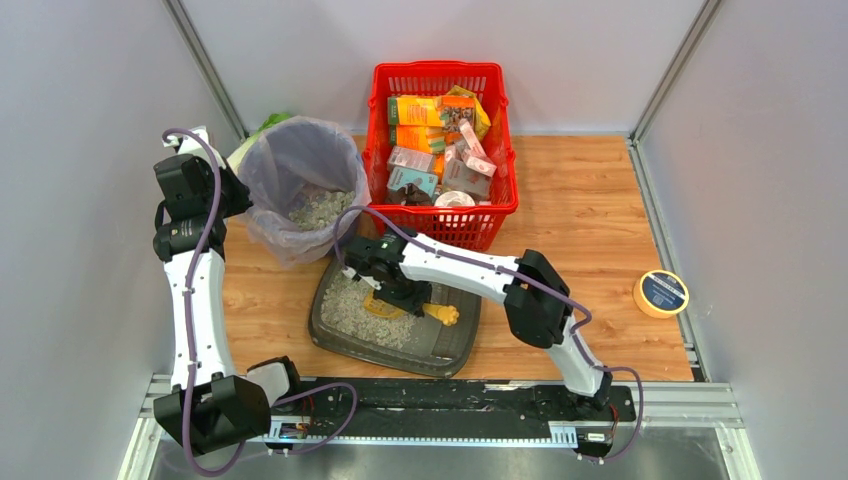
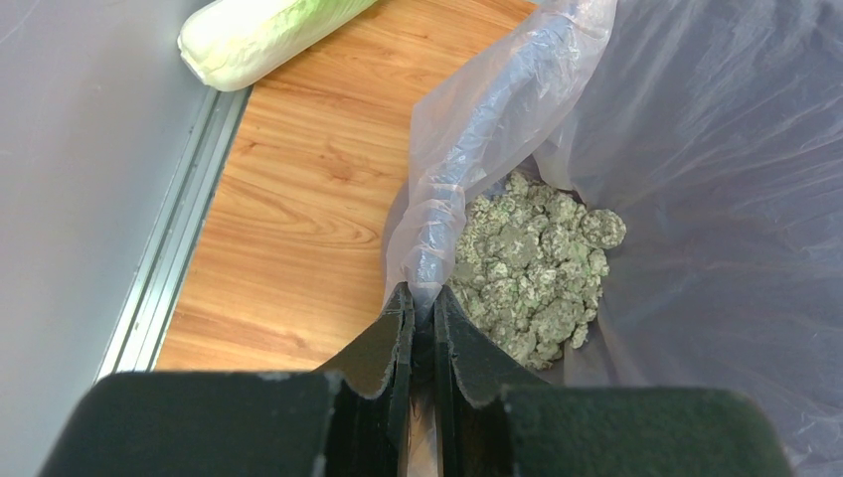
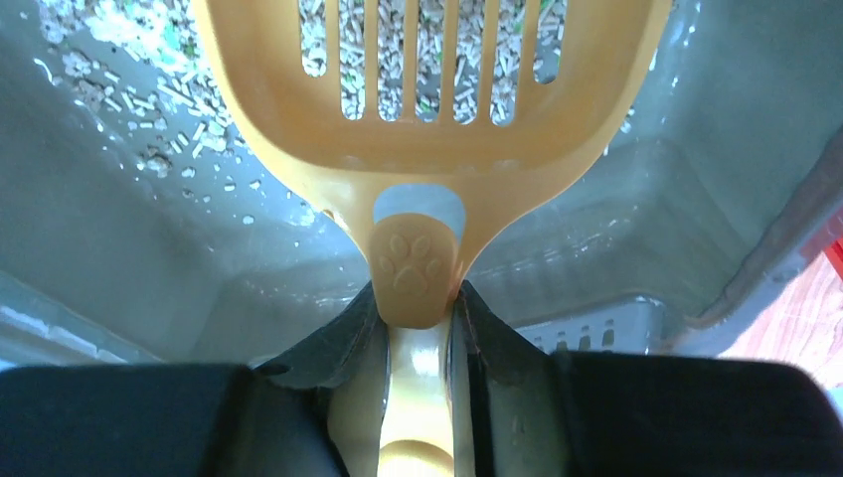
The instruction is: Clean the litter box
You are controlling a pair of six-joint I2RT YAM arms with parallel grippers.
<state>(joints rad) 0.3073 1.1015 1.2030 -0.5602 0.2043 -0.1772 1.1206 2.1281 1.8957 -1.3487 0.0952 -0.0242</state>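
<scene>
The litter box (image 1: 445, 350) sits on the desk (image 1: 580, 200) just in front of the red mesh basket (image 1: 437, 68), beside the bag-lined bin (image 1: 262, 225). The right tool (image 3: 418, 298) is clamped on the handle of a yellow slotted scoop (image 3: 427, 129) — blade down inside the box, over the litter — while the left tool (image 2: 422, 303) pinches the rim of the bin liner (image 2: 477, 139).

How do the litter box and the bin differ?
The litter box is a shallow dark grey rectangular tray; the bin is round, deep and bag-lined. The litter box's litter lies loose and scattered; the bin's sits clumped at the bottom. The right gripper holds a yellow scoop in the litter box; the left gripper pinches the bin's bag. Both hold litter.
</scene>
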